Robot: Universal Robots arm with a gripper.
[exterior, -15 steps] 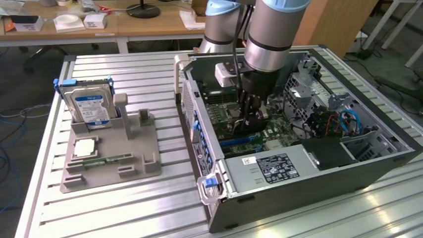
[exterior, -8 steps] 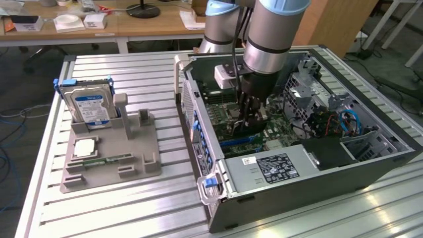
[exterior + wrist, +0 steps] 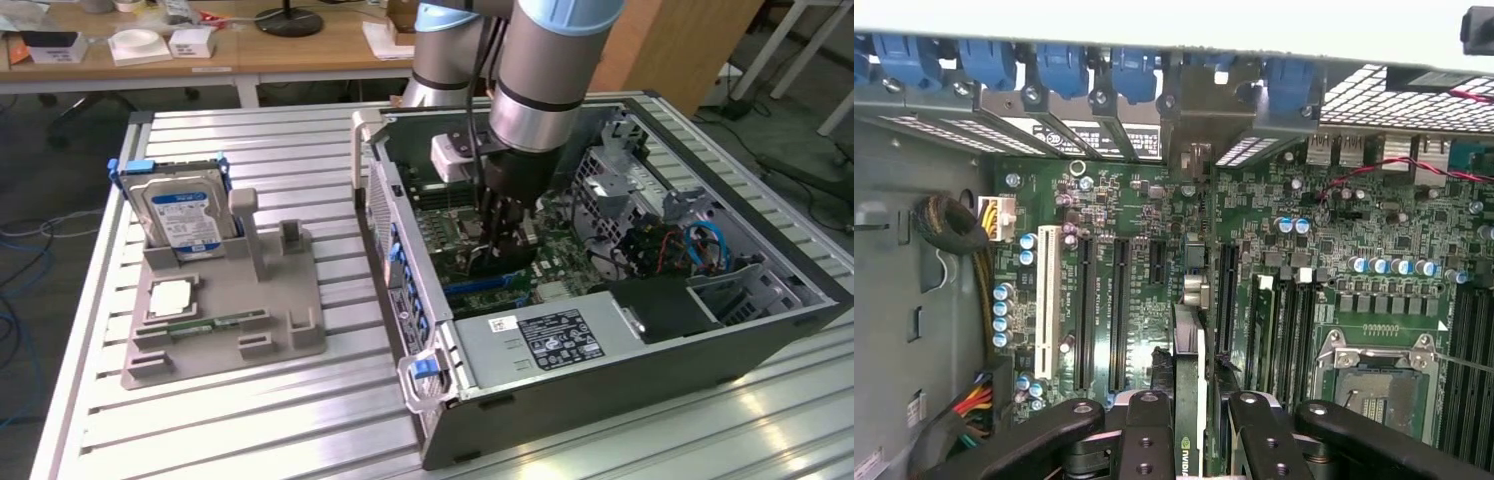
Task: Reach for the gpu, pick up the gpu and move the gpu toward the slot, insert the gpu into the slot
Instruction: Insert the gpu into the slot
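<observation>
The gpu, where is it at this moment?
Inside the open computer case on the exterior view's right, the gpu stands edge-on in the pincer, over the long black expansion slots of the motherboard.

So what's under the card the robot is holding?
The green motherboard, with long black slots on either side. The gpu hides whatever lies straight beneath it.

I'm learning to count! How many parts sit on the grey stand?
3: hard drive upright at the far end, pale square chip lying flat, green memory stick beside the chip.
</observation>
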